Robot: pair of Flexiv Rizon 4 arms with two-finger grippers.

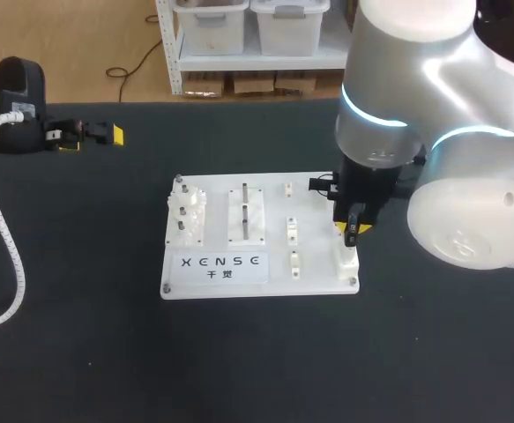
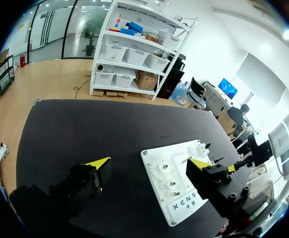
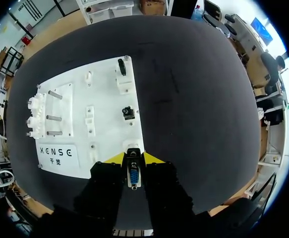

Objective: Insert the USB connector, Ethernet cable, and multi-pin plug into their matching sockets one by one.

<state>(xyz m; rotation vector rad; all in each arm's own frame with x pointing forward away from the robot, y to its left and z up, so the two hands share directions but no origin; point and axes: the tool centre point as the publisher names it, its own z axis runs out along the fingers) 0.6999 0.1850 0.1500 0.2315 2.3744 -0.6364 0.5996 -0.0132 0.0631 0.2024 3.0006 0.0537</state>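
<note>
Where the matte black table [image 1: 239, 361] carries the flat white board [image 1: 314, 264], the right gripper [image 1: 352, 231] hangs over the board's near right corner. Its yellow-tipped fingers [image 3: 115, 158] are closed on the multi-pin plug [image 3: 133, 176] from both sides. The plug is a small trapezoid shell of bright metal with a blue face and rows of fine pins. It sits just over a raised white socket block [image 1: 348, 260]; whether the two touch I cannot tell.

The board is smooth plastic with screws at its corners. It bears three upright metal pegs [image 1: 243, 207], a stack of pale toothed gears [image 1: 186, 211] and a row of little white fixtures [image 1: 290, 229]. Ahead of the plug on the same side stand a small black square part [image 3: 128, 113] and, further on, a slim black part [image 3: 120, 66].

In the head view, the right gripper's black body hides the board's far right corner. The left gripper [image 2: 148, 162] is well apart from the board at the table's far left, its fingers spread wide with nothing between them.
</note>
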